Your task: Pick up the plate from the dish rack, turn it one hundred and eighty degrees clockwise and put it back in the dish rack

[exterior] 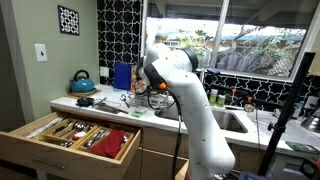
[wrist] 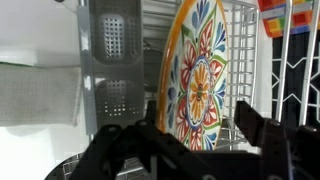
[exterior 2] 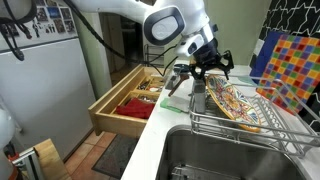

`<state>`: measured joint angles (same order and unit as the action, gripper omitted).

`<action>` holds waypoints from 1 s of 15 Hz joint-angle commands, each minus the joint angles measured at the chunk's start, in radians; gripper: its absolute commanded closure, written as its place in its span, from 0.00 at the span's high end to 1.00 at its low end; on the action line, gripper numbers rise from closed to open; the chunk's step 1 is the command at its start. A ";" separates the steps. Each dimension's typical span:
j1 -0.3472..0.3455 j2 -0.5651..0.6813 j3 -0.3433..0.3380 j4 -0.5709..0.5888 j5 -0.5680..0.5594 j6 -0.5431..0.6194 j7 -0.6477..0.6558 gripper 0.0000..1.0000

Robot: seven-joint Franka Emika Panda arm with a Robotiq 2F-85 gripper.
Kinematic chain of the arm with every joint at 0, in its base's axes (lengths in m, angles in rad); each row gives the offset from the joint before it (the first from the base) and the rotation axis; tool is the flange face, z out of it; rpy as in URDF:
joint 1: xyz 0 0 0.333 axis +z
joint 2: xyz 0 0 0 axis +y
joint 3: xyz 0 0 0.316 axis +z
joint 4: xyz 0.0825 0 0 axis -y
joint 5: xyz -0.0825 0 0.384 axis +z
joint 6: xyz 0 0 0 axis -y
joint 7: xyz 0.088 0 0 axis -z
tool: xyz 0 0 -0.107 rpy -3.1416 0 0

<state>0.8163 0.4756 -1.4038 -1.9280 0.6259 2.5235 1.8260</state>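
A round plate [wrist: 195, 75] with a colourful flower pattern and an orange rim stands on edge in the wire dish rack [wrist: 247, 50]. In an exterior view the plate [exterior 2: 236, 103] leans among the wires of the dish rack [exterior 2: 262, 128]. My gripper [wrist: 198, 108] straddles the plate's near edge, one dark finger on each side. The jaws are open: a gap shows between the right finger [wrist: 250, 118] and the plate, while the left one sits close to the rim. In an exterior view the gripper [exterior 2: 207, 68] hovers just above the plate.
A perforated metal holder [wrist: 115, 60] stands in the rack beside the plate. A multicoloured board [exterior 2: 295, 62] leans behind the rack and a sink [exterior 2: 205, 155] lies in front. An open wooden cutlery drawer [exterior 2: 128, 105] juts from the counter. A teal kettle [exterior: 83, 80] sits far along it.
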 commanded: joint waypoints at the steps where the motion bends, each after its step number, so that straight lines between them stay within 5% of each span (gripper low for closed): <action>1: -0.034 -0.020 0.015 0.030 0.026 -0.003 0.004 0.79; 15: -0.220 0.014 0.086 0.161 0.053 -0.196 0.062 0.59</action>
<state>0.6487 0.4791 -1.3482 -1.8032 0.6603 2.3762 1.8647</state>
